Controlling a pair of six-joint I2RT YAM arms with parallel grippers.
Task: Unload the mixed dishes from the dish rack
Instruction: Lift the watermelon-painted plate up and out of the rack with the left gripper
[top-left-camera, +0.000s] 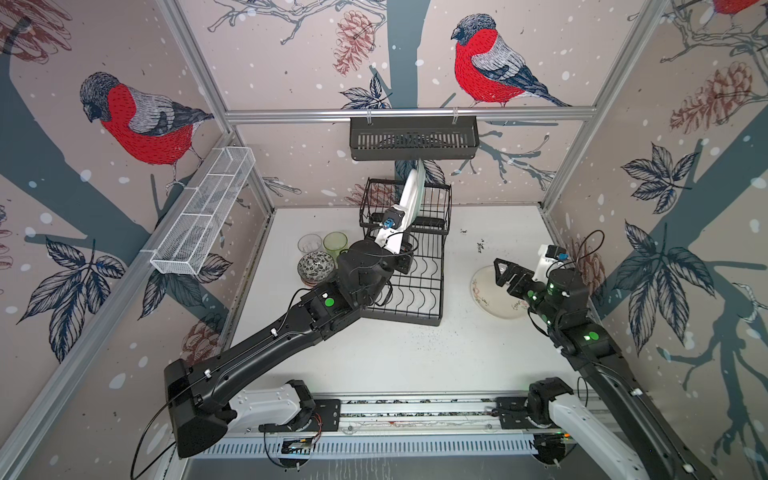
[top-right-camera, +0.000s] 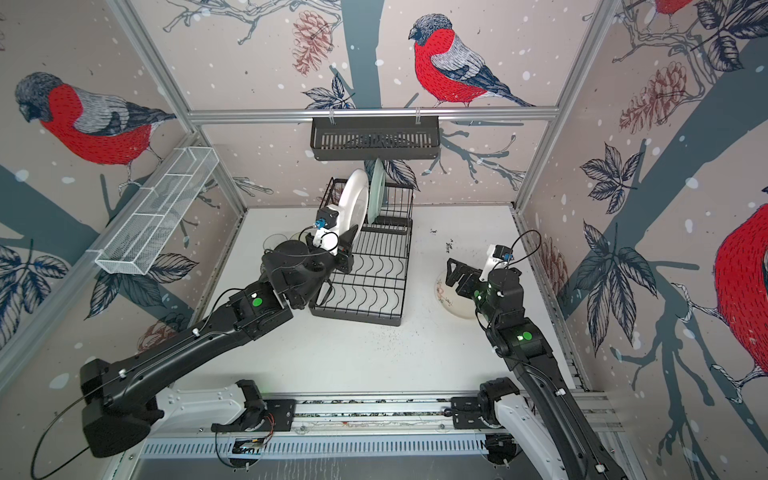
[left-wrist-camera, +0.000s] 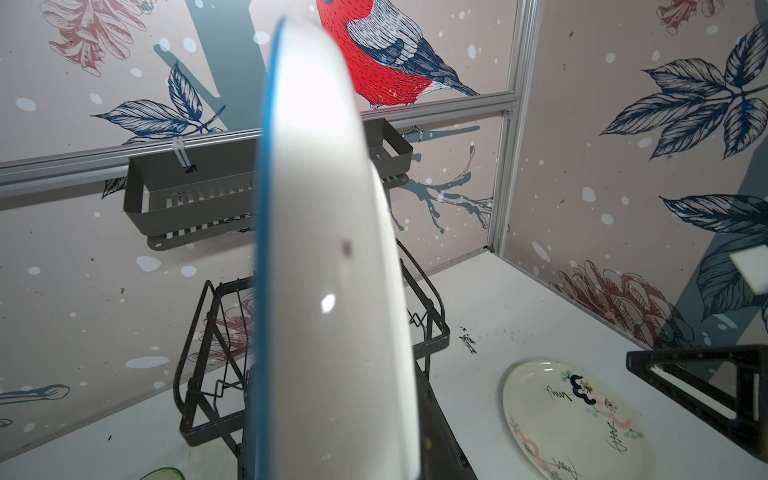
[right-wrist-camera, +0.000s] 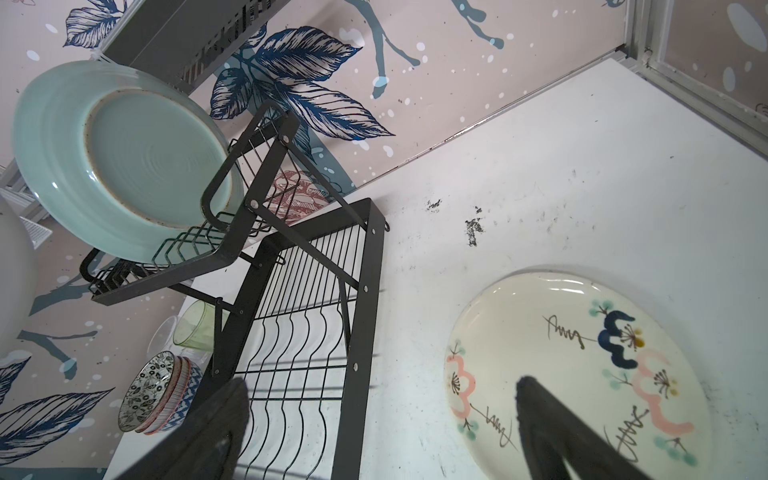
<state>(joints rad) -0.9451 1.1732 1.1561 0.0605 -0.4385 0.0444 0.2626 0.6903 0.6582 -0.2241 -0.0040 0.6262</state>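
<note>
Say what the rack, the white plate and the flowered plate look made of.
Rack: thin black wire, probably coated metal, matte. White plate: likely glazed ceramic, glossy with a bright highlight. Flowered plate: glazed ceramic too, shiny cream with painted blossoms.

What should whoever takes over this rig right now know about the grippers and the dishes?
Left gripper: shut on the white plate, held upright at the dish rack.
Right gripper: open, empty, over the flowered cream plate lying on the table.
Done: stacked bowls, green glass and clear glass are on the table beside the rack.
Left: set the white plate down, then take the pale green plate from the rack's upper level.
</note>
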